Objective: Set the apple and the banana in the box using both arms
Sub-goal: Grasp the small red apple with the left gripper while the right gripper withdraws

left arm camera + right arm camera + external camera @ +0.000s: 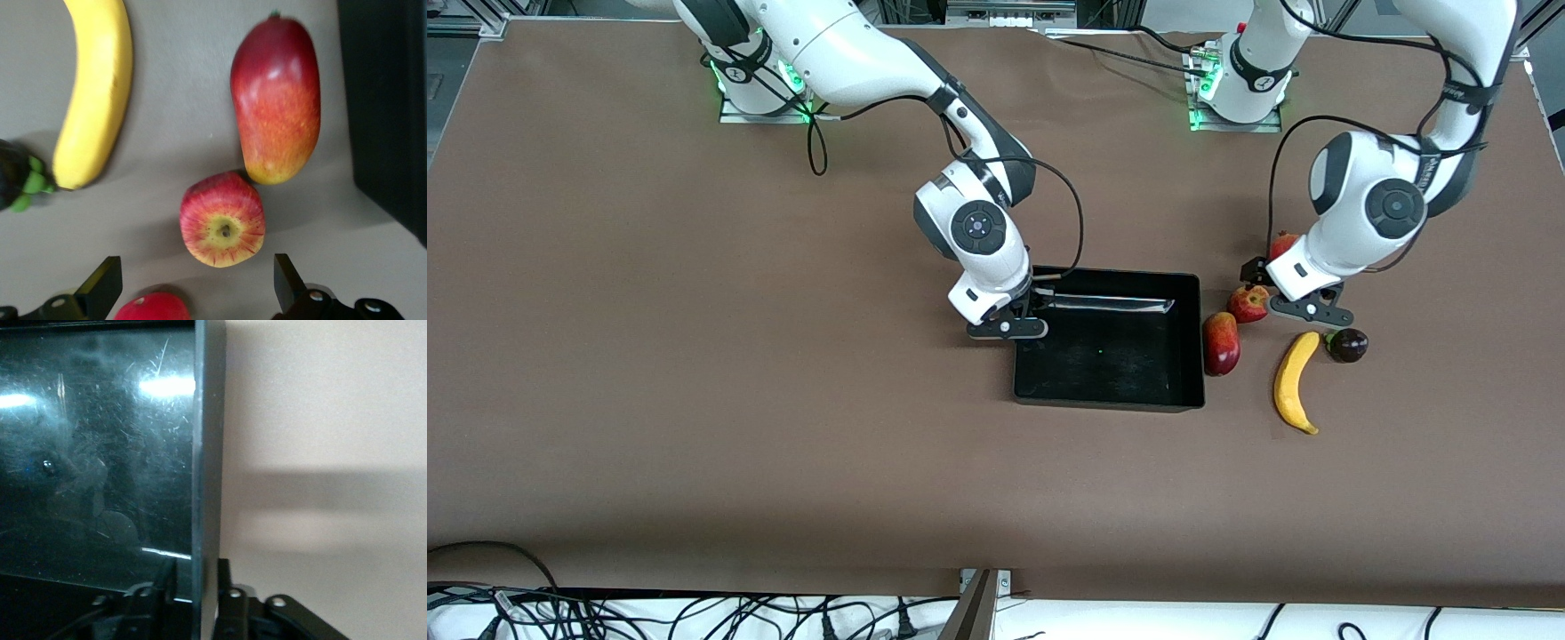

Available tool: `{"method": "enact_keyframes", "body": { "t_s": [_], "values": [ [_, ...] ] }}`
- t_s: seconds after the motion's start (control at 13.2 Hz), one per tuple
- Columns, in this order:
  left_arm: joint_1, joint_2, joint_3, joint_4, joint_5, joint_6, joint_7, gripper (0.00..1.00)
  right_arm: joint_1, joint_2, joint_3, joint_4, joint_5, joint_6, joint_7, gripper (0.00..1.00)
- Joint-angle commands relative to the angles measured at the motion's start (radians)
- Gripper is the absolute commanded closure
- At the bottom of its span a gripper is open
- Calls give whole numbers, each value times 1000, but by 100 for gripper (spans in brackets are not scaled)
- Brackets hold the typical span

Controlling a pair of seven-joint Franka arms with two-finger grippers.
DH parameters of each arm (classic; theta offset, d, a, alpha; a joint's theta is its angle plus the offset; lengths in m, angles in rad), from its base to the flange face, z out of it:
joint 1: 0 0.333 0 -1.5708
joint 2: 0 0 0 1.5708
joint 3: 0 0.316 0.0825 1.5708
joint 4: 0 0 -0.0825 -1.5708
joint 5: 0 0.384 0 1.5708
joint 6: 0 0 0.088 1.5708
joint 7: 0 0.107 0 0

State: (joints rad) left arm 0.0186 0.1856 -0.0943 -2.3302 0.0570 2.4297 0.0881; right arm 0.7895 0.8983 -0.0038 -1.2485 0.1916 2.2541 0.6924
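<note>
No text, label or number can be read anywhere. Small markings on the arms are too faint to make out.

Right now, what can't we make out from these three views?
- Pomegranate: front view, mostly hidden by the left arm; cut off by the edge in the left wrist view.
- Dark fruit: left wrist view, cut off by the edge.
- Right claw on the box wall: right wrist view cuts it off.

Taking the box [1107,391] as landmark, toward the left arm's end lie the mango [1221,343] just beside it, the apple [1249,303], then the banana [1295,381].
</note>
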Motion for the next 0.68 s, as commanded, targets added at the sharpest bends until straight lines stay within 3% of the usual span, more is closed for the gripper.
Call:
{"method": "enact_keyframes", "body": {
  "t_s": [0.0, 0.23, 0.38, 0.46, 0.53, 0.61],
  "values": [
    [-11, 20, -19, -6, 18, 57, -74, 0, 5, -28, -16, 41, 14, -71, 10, 0],
    [-9, 63, -21, -8, 81, 123, -71, 0, -12, -151, -80, 41, 9, -187, -14, 0],
    [-5, 89, -21, -15, 110, 157, -71, 0, -18, -234, -181, 34, 18, -279, -91, 0],
    [-5, 92, -21, -17, 112, 152, -59, 7, -27, -267, -220, 34, 28, -345, -140, 0],
    [-6, 100, -21, -17, 112, 150, -57, 50, -48, -303, -240, 32, 37, -404, -199, 0],
    [-8, 124, -22, -12, 110, 149, -59, 67, -80, -338, -252, 20, 51, -450, -250, 0]
  ]
}}
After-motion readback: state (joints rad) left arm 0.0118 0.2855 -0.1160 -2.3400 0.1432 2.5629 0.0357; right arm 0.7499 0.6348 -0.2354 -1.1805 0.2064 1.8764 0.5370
